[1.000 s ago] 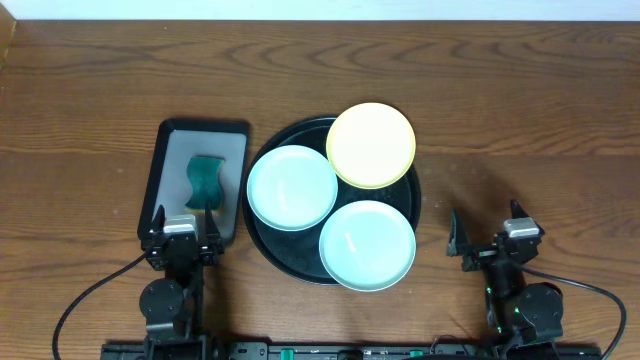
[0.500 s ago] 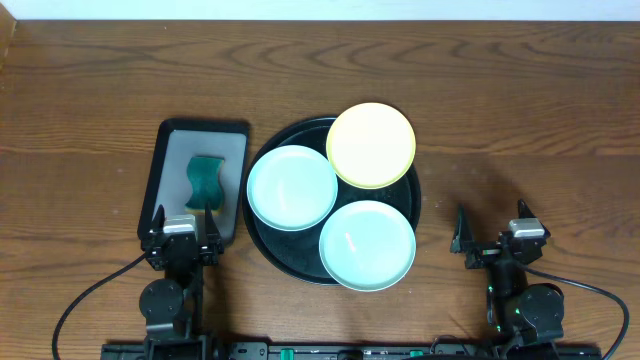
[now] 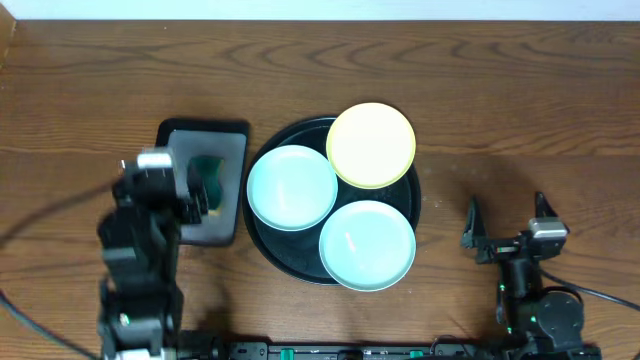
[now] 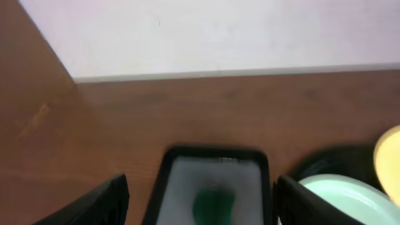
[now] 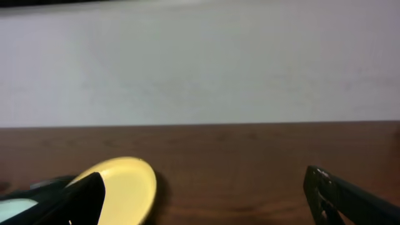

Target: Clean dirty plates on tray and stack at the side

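Three round shallow plastic plates [image 3: 292, 187], two mint green and one yellow, lie unstacked on the large round black tray [image 3: 262, 240]. The left gripper [image 4: 201, 182] gapes empty, aimed at the green sponge [image 3: 208, 172], presumably to fetch it for wiping. The right gripper [image 3: 506, 205] sits wide open beside the tray, holding nothing.

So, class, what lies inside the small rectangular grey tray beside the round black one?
A green sponge lies in the rectangular tray. From overhead, the left arm hides the tray's left side and part of the sponge.
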`<control>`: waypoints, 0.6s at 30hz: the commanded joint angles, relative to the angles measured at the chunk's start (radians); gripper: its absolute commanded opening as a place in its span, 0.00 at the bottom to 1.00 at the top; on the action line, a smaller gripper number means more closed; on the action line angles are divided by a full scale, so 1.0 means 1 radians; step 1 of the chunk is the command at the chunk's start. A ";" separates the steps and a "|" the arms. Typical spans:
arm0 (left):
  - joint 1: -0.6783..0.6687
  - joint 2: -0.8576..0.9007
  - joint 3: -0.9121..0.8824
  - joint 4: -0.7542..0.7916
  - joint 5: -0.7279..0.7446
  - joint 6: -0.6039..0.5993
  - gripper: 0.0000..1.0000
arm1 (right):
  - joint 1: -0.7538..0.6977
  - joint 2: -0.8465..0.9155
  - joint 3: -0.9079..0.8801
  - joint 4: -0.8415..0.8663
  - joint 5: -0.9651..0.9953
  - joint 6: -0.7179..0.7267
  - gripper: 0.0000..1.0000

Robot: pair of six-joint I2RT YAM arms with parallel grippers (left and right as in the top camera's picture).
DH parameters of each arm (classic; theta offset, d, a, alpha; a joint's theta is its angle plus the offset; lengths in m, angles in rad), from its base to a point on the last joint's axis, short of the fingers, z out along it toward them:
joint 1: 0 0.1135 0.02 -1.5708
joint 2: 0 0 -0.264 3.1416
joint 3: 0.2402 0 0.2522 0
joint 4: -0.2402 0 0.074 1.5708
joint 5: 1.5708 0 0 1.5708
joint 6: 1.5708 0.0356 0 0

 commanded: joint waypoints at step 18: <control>0.002 0.542 0.679 -0.689 0.164 -0.050 0.75 | 0.011 1.360 1.195 -0.805 -0.193 0.033 0.99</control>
